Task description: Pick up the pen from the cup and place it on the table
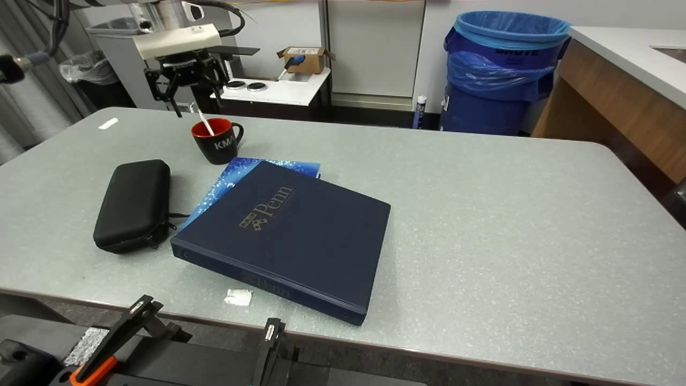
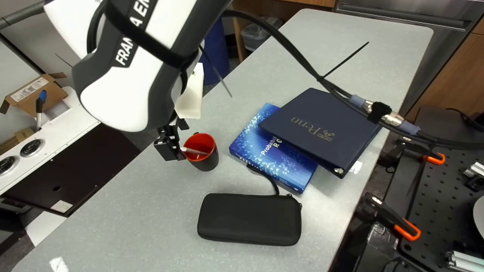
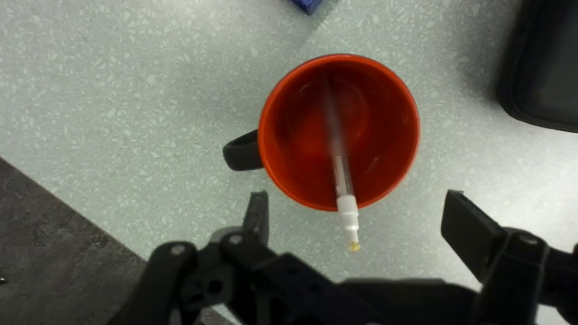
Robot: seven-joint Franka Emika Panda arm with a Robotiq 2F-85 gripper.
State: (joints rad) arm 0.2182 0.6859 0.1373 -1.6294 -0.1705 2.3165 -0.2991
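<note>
Red inside and black outside, the cup [image 1: 216, 149] stands on the table [image 1: 509, 230]. We see the pen [image 3: 342, 174] leaning in it, its top poking out. Our gripper [image 3: 359, 216] is near the cup with its fingers wide apart.

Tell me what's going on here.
A white-and-black robot arm has its black gripper open near a dark mug with a red inside. A slender whitish pen leans in the mug, its upper end sticking out; in the wrist view the gripper's jaws stand either side of that end, not gripping it. The mug stands on the pale speckled grey-green table, where the pen has yet to be placed.
</note>
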